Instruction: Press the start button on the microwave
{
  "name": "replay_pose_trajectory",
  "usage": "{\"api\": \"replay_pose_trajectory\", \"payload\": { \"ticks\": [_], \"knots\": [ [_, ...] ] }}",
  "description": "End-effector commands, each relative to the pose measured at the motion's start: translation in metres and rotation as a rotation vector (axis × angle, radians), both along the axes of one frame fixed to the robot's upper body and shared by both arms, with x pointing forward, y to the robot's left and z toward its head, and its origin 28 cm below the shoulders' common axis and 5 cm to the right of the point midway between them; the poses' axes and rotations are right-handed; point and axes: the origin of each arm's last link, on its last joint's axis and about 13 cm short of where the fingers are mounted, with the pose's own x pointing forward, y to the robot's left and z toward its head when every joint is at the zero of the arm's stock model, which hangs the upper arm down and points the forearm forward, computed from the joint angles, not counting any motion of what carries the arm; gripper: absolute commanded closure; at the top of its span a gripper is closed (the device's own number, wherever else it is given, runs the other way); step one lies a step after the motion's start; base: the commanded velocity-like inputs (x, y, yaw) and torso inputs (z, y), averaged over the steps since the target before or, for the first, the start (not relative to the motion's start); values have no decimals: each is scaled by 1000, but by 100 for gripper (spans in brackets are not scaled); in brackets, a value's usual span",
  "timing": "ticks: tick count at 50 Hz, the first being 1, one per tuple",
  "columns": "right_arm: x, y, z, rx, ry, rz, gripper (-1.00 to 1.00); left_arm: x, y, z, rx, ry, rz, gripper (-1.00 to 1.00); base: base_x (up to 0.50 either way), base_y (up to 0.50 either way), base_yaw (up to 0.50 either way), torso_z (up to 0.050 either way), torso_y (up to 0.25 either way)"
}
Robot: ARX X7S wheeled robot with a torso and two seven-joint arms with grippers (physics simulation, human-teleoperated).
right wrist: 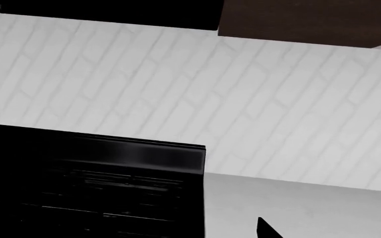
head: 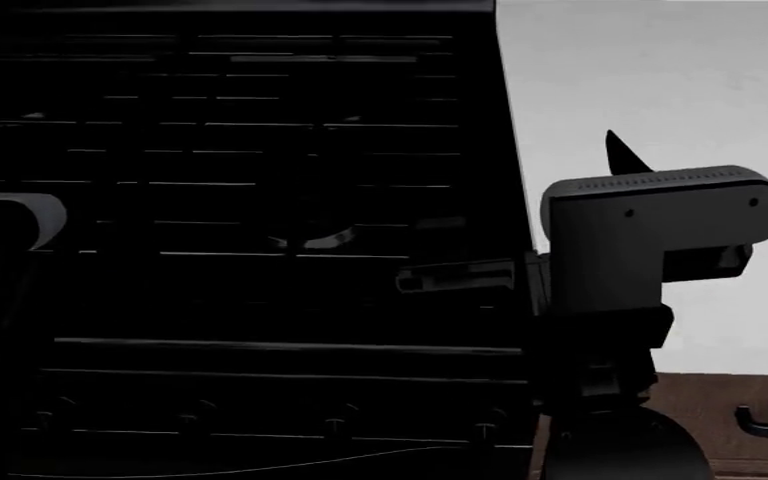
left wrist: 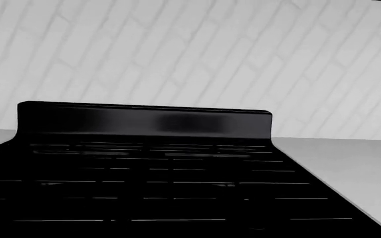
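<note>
No microwave front or start button is shown in any view, so the press is judged not yet begun — the target has still to be found. A dark slab (right wrist: 104, 12) under the brown cabinet (right wrist: 309, 20), seen at the top of the right wrist view above the stove, may be the microwave's underside, though this cannot be confirmed. The black stove (head: 224, 200) fills the left and middle of the head view, with the pale counter (head: 651, 90) to its right. The right gripper (head: 624, 155) is held over that counter just beside the stove's right edge; only one dark fingertip (right wrist: 267, 228) is seen, so its spread cannot be told. The left gripper is not visible — only a pale arm part (head: 11, 215) at the far left. Open room lies upward, along the brick wall (left wrist: 243, 54).
</note>
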Motion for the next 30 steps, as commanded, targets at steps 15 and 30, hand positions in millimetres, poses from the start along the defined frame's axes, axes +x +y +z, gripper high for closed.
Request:
{"api": "replay_pose_trajectory", "payload": {
  "ticks": [15, 30],
  "knots": [
    [-3, 3, 13, 11, -20, 50, -100, -2, -4, 12, 10, -20, -26, -100, 500, 0, 0, 0, 0],
    [-3, 5, 12, 25, -21, 73, -100, -4, -3, 14, 9, -29, -26, -100, 500, 94, 0, 0, 1]
  ]
}}
